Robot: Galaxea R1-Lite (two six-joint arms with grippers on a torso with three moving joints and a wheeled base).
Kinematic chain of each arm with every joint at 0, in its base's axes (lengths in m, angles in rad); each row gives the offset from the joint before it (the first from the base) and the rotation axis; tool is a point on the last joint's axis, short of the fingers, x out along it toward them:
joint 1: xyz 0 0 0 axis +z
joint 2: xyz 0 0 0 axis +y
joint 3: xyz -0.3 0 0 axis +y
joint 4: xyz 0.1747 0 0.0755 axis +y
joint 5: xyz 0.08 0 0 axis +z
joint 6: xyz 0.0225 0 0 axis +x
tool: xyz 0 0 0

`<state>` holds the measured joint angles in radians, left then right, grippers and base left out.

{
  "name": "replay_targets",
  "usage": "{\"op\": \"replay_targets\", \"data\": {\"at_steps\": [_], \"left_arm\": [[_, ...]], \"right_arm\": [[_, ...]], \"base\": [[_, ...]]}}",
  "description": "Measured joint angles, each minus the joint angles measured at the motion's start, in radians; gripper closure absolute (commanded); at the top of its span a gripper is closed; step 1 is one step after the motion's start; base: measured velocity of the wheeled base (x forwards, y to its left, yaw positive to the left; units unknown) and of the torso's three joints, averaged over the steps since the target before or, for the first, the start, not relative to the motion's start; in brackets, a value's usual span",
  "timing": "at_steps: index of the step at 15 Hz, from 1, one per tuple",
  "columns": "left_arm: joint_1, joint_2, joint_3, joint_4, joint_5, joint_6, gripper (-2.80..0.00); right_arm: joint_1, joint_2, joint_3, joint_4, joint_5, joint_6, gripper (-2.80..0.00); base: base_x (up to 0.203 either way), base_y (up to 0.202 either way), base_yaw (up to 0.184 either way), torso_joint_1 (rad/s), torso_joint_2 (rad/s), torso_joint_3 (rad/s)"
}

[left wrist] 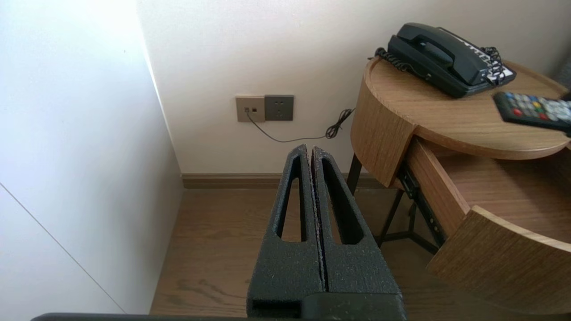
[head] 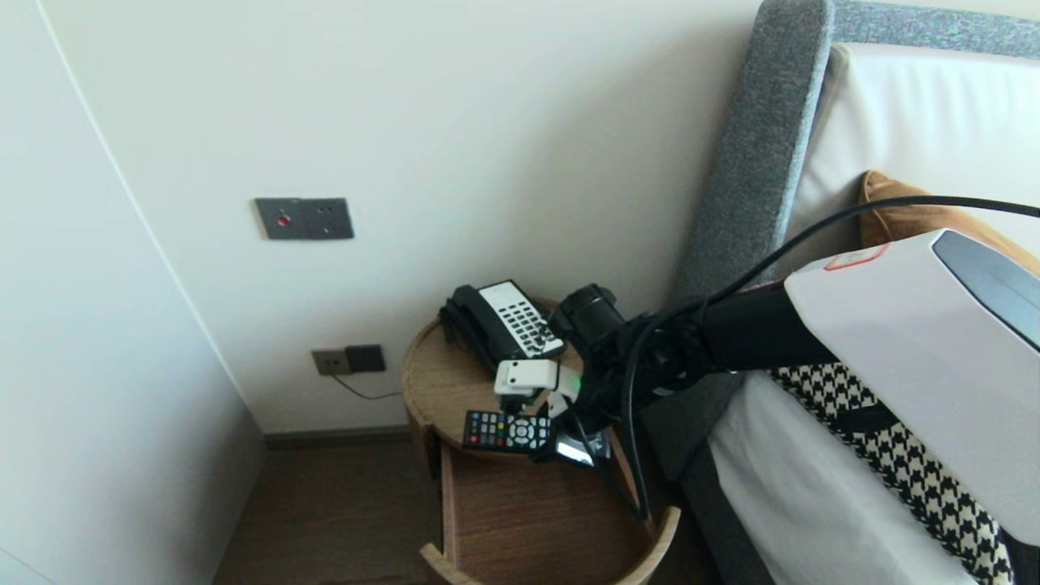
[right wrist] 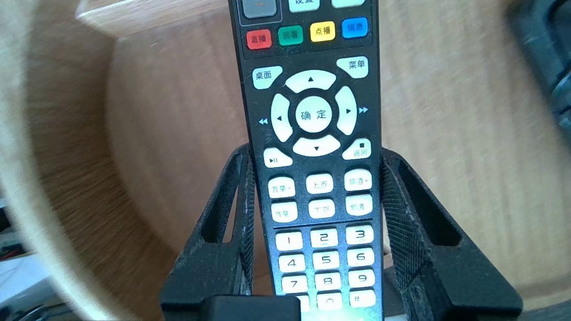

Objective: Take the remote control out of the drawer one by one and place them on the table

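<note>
My right gripper (head: pixel 543 433) is shut on a black remote control (head: pixel 505 431) with white and coloured buttons. Its fingers (right wrist: pixel 243 187) press the remote's long sides (right wrist: pixel 314 116) near the number keys. The remote lies level and sticks out to the left, over the front edge of a round wooden bedside table (head: pixel 431 382). It hangs just above the table's pulled-out drawer (head: pixel 536 520). From the left wrist view the remote (left wrist: pixel 533 109) hovers above the table top (left wrist: pixel 428 116). My left gripper (left wrist: pixel 310 149) is shut and empty, pointing nearly level towards the wall left of the table.
A black desk phone (head: pixel 500 325) sits at the back of the table top. A bed with a grey headboard (head: pixel 764 162) stands close on the right. Wall sockets (left wrist: pixel 265 108) with a trailing cable sit low on the wall, left of the table.
</note>
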<state>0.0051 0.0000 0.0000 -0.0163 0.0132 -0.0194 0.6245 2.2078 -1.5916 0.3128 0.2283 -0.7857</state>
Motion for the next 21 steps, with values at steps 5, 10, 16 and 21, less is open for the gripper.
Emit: {"op": "replay_targets", "data": {"at_steps": [5,10,16,21], "left_arm": [[0.000,0.000,0.000,0.000,0.000,0.000,0.00],[0.000,0.000,0.000,0.000,0.001,0.000,0.00],[0.000,0.000,0.000,0.000,0.000,0.000,0.00],[0.000,0.000,0.000,0.000,0.000,0.000,0.00]], "right_arm": [[-0.003,0.099,-0.166,0.025,0.000,-0.004,0.00],[-0.004,0.167,-0.226,0.025,-0.012,-0.006,0.00],[-0.009,0.221,-0.266,0.035,-0.021,-0.007,0.00],[-0.011,0.247,-0.295,0.042,-0.021,-0.007,0.00]], "base": [[0.000,0.000,0.000,0.000,0.00,0.000],[0.000,0.000,0.000,0.000,0.00,0.000],[0.000,0.000,0.000,0.000,0.00,0.000],[0.000,0.000,0.000,0.000,0.00,0.000]]}}
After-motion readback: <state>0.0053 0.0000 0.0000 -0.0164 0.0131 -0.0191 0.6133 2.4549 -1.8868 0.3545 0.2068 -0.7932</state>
